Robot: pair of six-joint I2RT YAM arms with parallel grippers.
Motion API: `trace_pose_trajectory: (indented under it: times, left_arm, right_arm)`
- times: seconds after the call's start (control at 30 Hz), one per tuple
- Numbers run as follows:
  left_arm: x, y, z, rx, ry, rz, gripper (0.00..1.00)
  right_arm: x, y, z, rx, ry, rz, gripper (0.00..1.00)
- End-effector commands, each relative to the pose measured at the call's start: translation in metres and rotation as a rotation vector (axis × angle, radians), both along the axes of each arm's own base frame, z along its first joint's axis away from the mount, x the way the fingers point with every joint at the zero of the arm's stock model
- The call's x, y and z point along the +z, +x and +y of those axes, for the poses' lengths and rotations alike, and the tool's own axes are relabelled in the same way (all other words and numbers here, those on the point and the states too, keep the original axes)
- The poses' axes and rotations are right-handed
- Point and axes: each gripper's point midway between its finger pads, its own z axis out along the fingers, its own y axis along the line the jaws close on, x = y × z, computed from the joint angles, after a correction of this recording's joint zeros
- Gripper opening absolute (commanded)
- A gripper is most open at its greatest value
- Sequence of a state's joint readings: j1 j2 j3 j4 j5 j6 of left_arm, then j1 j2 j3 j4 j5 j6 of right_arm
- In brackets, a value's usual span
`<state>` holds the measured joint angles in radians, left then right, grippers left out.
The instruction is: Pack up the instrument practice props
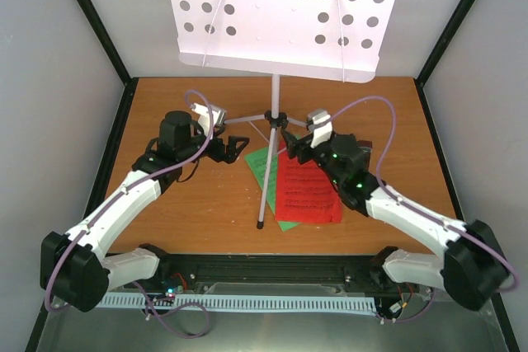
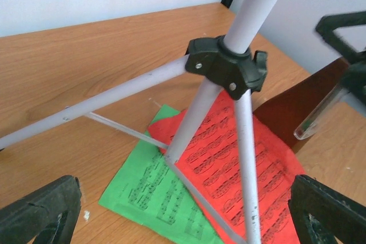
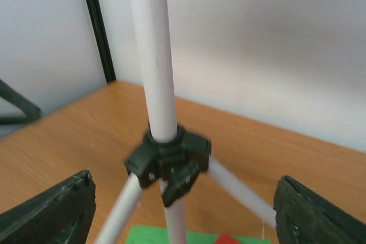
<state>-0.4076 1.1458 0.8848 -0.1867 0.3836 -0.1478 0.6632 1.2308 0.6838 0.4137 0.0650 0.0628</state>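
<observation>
The silver tripod stand [image 1: 274,96] stands at the table's middle back, its perforated tray [image 1: 280,14] high up. Its black hub [image 2: 226,64] joins three legs. One leg lies over the red music sheet [image 1: 307,191], which overlaps the green music sheet [image 1: 262,162]. A dark-brown shape with a clear piece [image 2: 289,110], likely the metronome, shows beyond the red sheet [image 2: 246,158] in the left wrist view; it is hidden under my right arm in the top view. My left gripper [image 1: 235,147] [image 2: 189,201] is open, left of the legs. My right gripper [image 1: 295,150] [image 3: 186,207] is open, facing the hub [image 3: 166,161].
Grey walls with black frame posts [image 1: 99,18] close in the wooden table [image 1: 181,212] on three sides. The stand's front leg tip [image 1: 261,223] rests near the table's front. A black rail [image 1: 272,265] runs along the near edge.
</observation>
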Motion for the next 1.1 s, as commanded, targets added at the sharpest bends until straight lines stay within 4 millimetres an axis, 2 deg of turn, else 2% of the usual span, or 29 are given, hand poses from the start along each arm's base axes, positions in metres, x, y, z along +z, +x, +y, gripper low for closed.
trace_pose_trajectory:
  times: [0.0,0.17,0.23,0.33,0.5,0.73,0.9,1.0,1.07]
  left_arm:
    - [0.027,-0.009,-0.012,-0.061,-0.120,-0.024,1.00]
    - [0.025,-0.022,-0.026,-0.126,-0.242,0.057,0.99]
    - [0.012,-0.025,-0.033,-0.150,-0.262,0.109,0.99]
    - [-0.008,-0.031,-0.048,-0.188,-0.252,0.186,0.97]
    - [-0.013,-0.041,-0.071,-0.256,-0.277,0.221,0.97]
    - [-0.021,-0.035,-0.076,-0.248,-0.279,0.239,0.97]
    - [-0.032,-0.032,-0.088,-0.310,-0.256,0.278,0.93]
    - [-0.035,-0.032,-0.092,-0.340,-0.251,0.275,0.85]
    - [-0.039,-0.031,-0.096,-0.360,-0.252,0.286,0.78]
  right_arm:
    - [0.046,-0.021,-0.021,-0.011,0.075,-0.093,0.88]
    - [0.057,-0.032,-0.053,0.007,0.229,-0.064,0.98]
    - [0.062,-0.032,-0.059,0.051,0.269,-0.060,0.99]
    - [0.069,-0.020,-0.060,0.132,0.314,-0.033,0.98]
    - [0.064,0.008,-0.044,0.234,0.341,0.015,0.95]
    - [0.072,0.038,-0.016,0.329,0.367,0.009,0.87]
    - [0.099,0.039,0.003,0.438,0.376,-0.068,0.84]
    - [0.113,0.032,0.019,0.530,0.371,-0.096,0.84]
    - [0.123,0.031,0.021,0.544,0.389,-0.131,0.81]
